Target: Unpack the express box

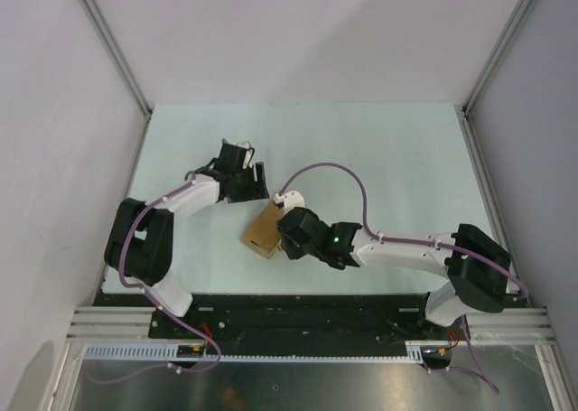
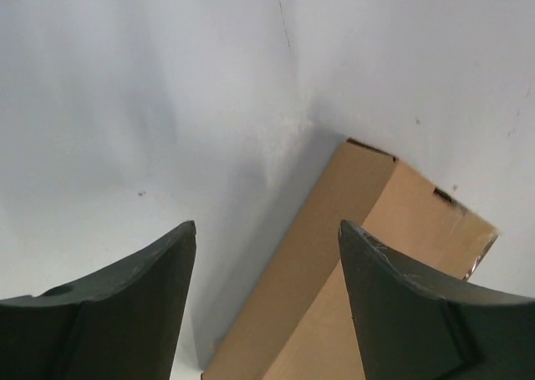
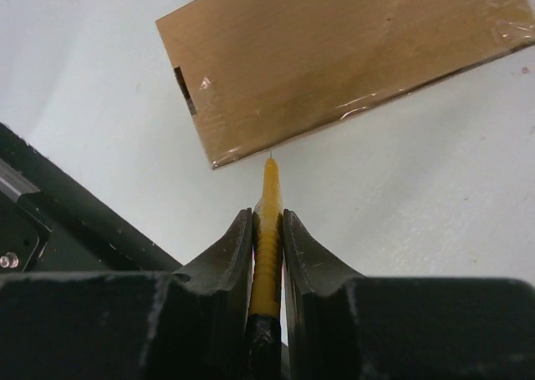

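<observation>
Evidently early: express box [image 3: 351, 63] looks sealed, uncut; right gripper [image 3: 266, 221] clamps utility knife [image 3: 269, 188] at its lower edge; left gripper [image 2: 266, 230] gapes empty.

Pale, faintly green table [image 1: 388, 167], matte and bare over most of its far half. Near its middle, a small white rounded camera housing on the right gripper. Around three sides, plain white wall panels [image 1: 298, 32], joined by slanting aluminium posts [image 1: 108, 45]. Along the near edge, a black base strip [image 1: 298, 307], then a slotted white cable duct [image 1: 135, 350] and a dull metal sheet [image 1: 316, 384]. In the right wrist view, a slim yellow utility knife [image 3: 268, 205], ribbed along its body, thin blade tip pointing away from the camera, just above the table.
</observation>
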Controlling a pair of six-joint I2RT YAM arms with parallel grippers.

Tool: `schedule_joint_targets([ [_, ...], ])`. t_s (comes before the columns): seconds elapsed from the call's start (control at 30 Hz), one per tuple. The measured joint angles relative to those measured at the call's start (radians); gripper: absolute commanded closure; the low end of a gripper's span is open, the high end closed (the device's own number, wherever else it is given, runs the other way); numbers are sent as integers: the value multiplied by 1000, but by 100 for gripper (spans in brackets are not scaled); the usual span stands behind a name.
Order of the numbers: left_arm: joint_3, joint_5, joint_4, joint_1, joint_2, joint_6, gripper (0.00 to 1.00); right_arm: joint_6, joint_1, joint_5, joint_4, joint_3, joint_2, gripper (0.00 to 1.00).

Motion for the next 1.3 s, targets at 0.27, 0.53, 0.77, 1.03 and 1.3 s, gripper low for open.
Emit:
schedule_joint_targets([
  [0.27,-22,-94,-27,49,-140,-11,35,19,-80,20,-100,-6,-180,100],
  [0.53,-165,69,-23,-103,-459,13,46,-22,-289,-6,30,0,-241,100],
  [0.77,-308,100,-32,-357,-487,2,49,-29,-468,-185,307,3,12,100],
  [1.03,-428,66,-21,-443,-511,-115,48,-65,-475,-349,391,182,257,100],
  [1.3,-483,44,10,-450,-520,-228,46,-123,-441,-371,333,257,316,100],
])
